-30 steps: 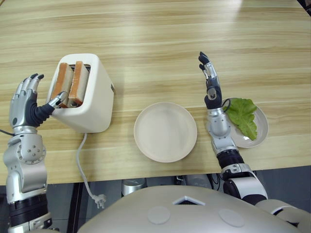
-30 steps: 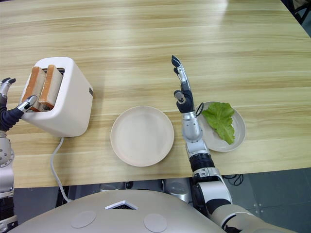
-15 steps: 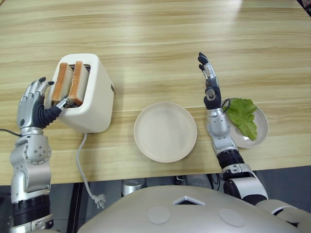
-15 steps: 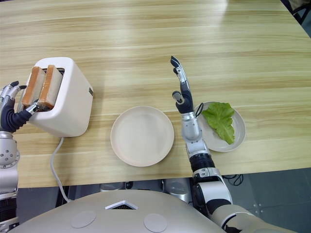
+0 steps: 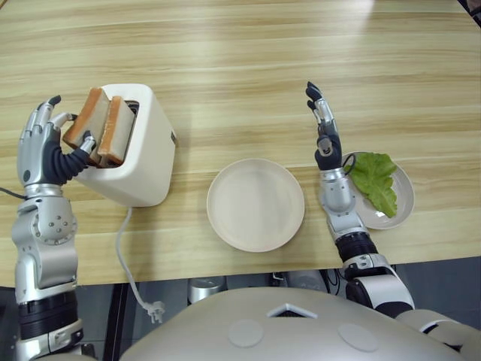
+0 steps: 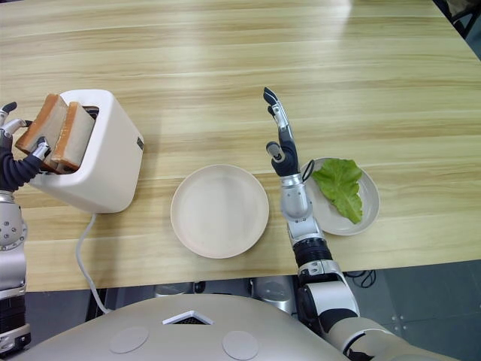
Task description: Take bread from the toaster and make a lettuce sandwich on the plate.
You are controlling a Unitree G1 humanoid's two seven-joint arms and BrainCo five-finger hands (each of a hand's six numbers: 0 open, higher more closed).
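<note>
My left hand [image 5: 45,154] gripped the bread [image 5: 94,124], which leaned left out of the toaster [image 5: 146,162]; the right eye view cut that hand at its left edge. My right hand [image 5: 325,135] stood straight-fingered and empty between the plate [image 5: 255,226] and the lettuce [image 5: 376,180].

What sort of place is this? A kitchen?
Probably a test bench set up like a kitchen, not a real one: a wooden table holds a toaster with bread, an empty plate and lettuce, and the toaster's plug hangs loose off the edge.

toaster [image 5: 139,150] left | plate [image 5: 255,204] centre | lettuce [image 5: 375,180] on dish [image 5: 404,201] — right
</note>
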